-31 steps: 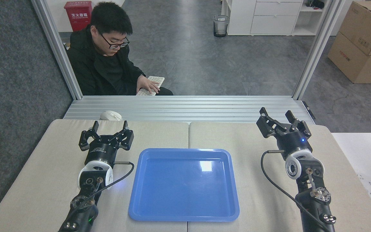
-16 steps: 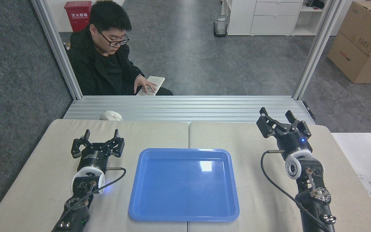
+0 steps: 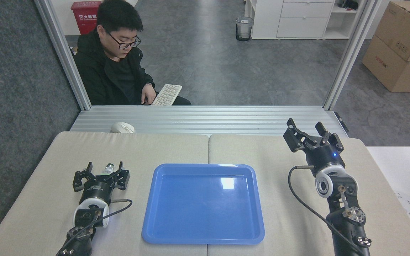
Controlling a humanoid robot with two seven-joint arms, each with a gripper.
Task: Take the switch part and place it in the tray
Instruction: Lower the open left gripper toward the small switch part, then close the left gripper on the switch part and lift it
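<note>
Head view, seen from my remote station. The tray point(image 3: 203, 204) lies bare at the centre of the beige table point(image 3: 176, 149). My left gripper point(image 3: 104, 167) hovers low just left of the tray, fingers spread, with the switch part point(image 3: 108, 168) showing between them: a silvery tip and a touch of green; whether the fingers touch it I cannot tell. My right gripper point(image 3: 310, 129) is raised near the far right of the table, fingers spread and holding nothing. A white mouse point(image 3: 122, 127) sits on the aluminium ledge point(image 3: 205, 119) beyond the table. Behind it a seated person point(image 3: 114, 60) holds a keyboard point(image 3: 167, 94). Nothing lies between part and tray. Compared with a second ago, my left arm has drawn back toward me and lowered, uncovering the part; the right arm is unchanged; the person's hand has moved off the keys.
</note>
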